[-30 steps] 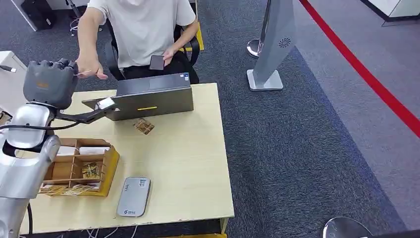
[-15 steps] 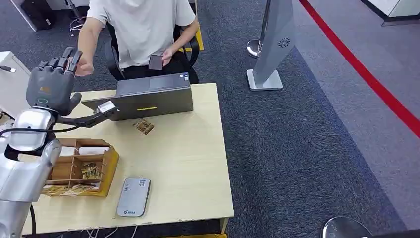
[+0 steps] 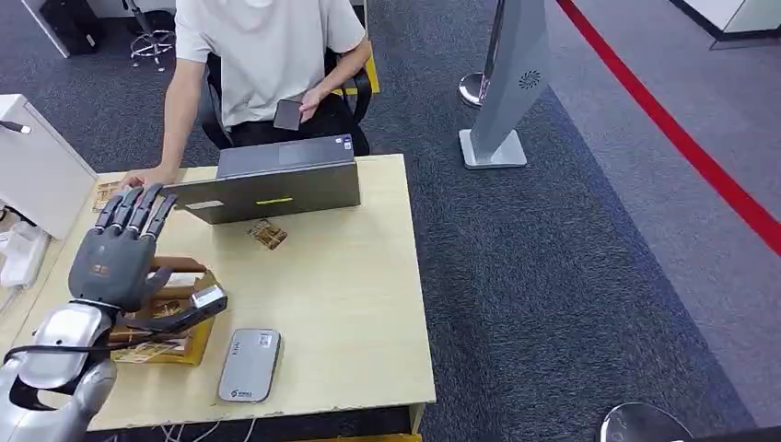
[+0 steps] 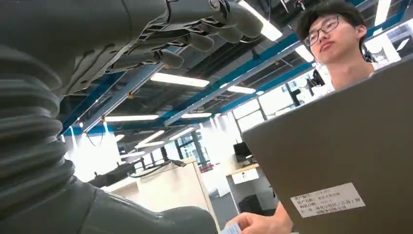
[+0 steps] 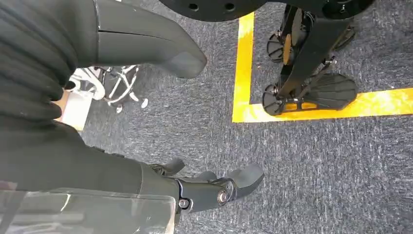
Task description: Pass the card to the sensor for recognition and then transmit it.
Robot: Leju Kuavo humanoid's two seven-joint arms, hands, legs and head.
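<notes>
My left hand (image 3: 115, 258) hovers over the wooden card organizer (image 3: 189, 353) at the table's near left, with its fingers (image 4: 195, 34) spread and nothing in them. A person's hand (image 3: 140, 178) rests on the far left of the table beside some loose cards (image 3: 106, 193). In the left wrist view that hand (image 4: 258, 225) pinches a pale card (image 4: 234, 228) below the laptop (image 4: 341, 146). The grey card sensor (image 3: 248, 366) lies flat near the front edge. One patterned card (image 3: 267, 234) lies in front of the laptop (image 3: 276, 189). My right hand (image 5: 214, 187) hangs over the carpet, holding nothing.
A person sits behind the table holding a dark phone (image 3: 289, 115). A white box (image 3: 37, 170) stands at the table's left end. A grey sign stand (image 3: 507, 83) is on the carpet to the right, past the table's right edge.
My left hand was raised and closed near the person's hand, then spread its fingers and came down over the organizer. The person's hand dropped to the table's far left.
</notes>
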